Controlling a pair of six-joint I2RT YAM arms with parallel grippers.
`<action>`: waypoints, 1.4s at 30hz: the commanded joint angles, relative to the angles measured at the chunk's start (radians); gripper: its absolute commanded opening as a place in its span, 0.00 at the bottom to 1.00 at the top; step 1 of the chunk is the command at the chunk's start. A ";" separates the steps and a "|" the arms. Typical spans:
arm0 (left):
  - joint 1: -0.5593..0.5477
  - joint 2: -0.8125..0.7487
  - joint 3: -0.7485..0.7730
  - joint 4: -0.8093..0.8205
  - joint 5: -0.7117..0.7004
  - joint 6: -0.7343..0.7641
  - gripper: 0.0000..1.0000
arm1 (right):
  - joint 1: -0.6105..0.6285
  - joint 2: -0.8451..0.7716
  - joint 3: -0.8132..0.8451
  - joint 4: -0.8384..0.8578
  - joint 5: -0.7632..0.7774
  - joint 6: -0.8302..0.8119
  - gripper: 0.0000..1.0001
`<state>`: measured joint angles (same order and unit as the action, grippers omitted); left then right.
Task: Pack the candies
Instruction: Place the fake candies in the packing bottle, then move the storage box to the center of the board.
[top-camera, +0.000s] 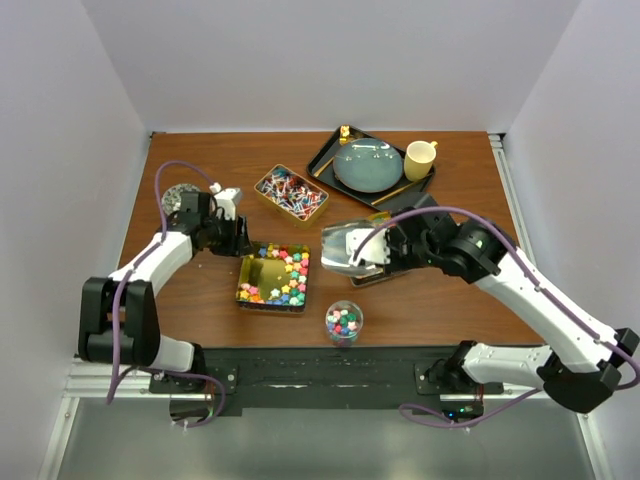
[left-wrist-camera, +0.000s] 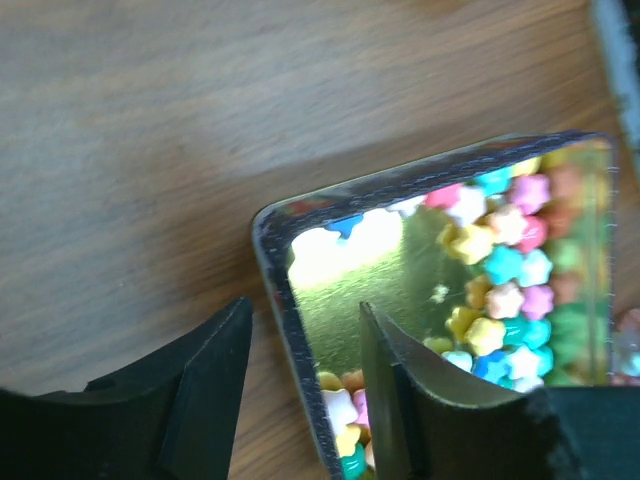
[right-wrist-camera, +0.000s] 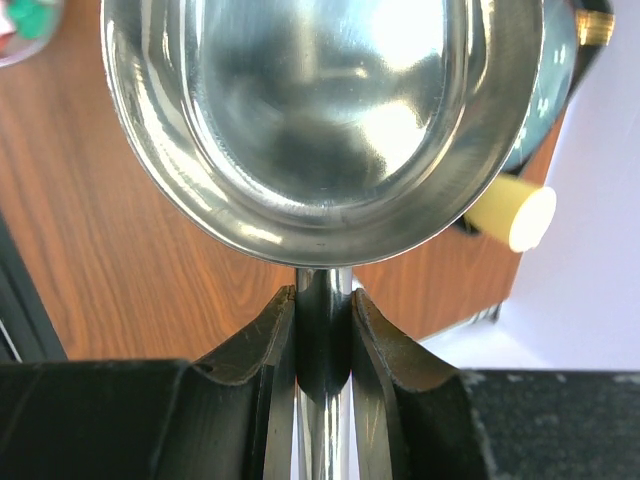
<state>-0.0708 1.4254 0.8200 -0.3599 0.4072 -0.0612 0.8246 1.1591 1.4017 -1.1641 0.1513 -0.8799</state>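
Top view, centre: the right gripper (right-wrist-camera: 323, 315) clamped the empty scoop (top-camera: 343, 245). The left gripper (left-wrist-camera: 303, 330), fingers apart, straddled the tin (left-wrist-camera: 275, 225) wall. Next, seemingly: scooping candies (left-wrist-camera: 505, 270).

three tins (top-camera: 264, 272) (top-camera: 262, 183), one jar (top-camera: 344, 334), one scoop (top-camera: 343, 248)

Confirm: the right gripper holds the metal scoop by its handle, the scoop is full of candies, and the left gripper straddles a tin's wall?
Not quite: the scoop is empty, its bowl bare metal in the right wrist view. The right gripper does hold its handle, and the left gripper does straddle the wall of the tin.
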 joint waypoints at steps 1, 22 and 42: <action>-0.001 0.131 0.138 -0.178 -0.082 0.096 0.47 | -0.045 0.024 0.048 0.113 0.050 0.065 0.00; 0.440 0.080 0.306 -0.456 -0.171 0.587 0.46 | -0.154 0.180 0.130 0.227 -0.045 0.131 0.00; -0.076 0.559 1.050 -0.314 -0.140 0.210 0.58 | -0.502 0.525 0.447 0.363 -0.291 0.391 0.00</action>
<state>-0.1234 1.8191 1.7000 -0.7341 0.3374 0.2474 0.3077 1.6993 1.7737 -0.8711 -0.0788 -0.5373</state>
